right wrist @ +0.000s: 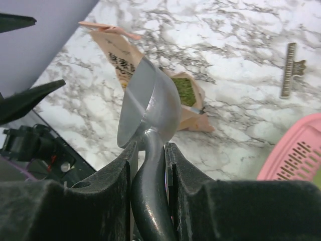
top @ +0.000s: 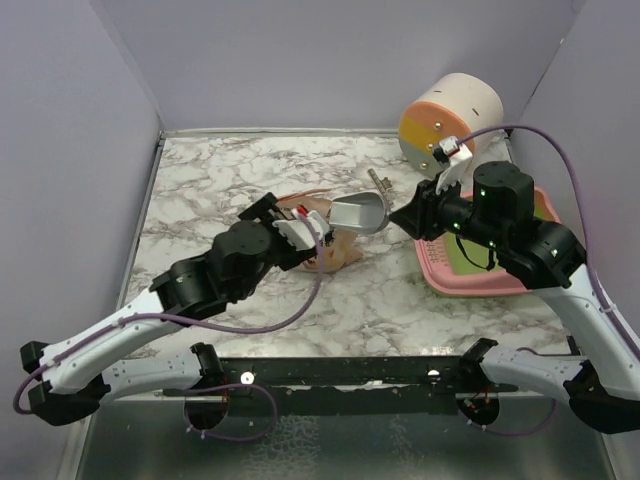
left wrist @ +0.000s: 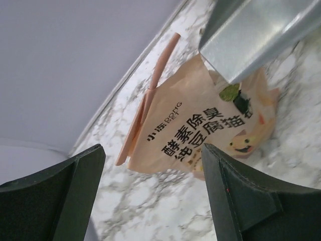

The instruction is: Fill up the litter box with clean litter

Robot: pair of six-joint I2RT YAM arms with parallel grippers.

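**Scoop over the bag, left fingers spread wide**

The right fingers (top: 405, 217) are clamped on the handle of the silver scoop (right wrist: 150, 103), whose bowl hangs just above the tan paper bag (left wrist: 200, 130) lying near the middle of the marble surface (top: 220, 180). The left fingers (top: 285, 222) are spread wide and grip nothing, with the bag just beyond them. The clean litter (right wrist: 184, 90) shows as greenish granules in the bag's open mouth. The litter box (top: 460, 284) sits at 3 o'clock, partly hidden under the right arm. A metal clip (right wrist: 291, 68) lies between 1 and 2 o'clock from the bag, and a banded cream drum (top: 450, 120) stands at 1 o'clock.
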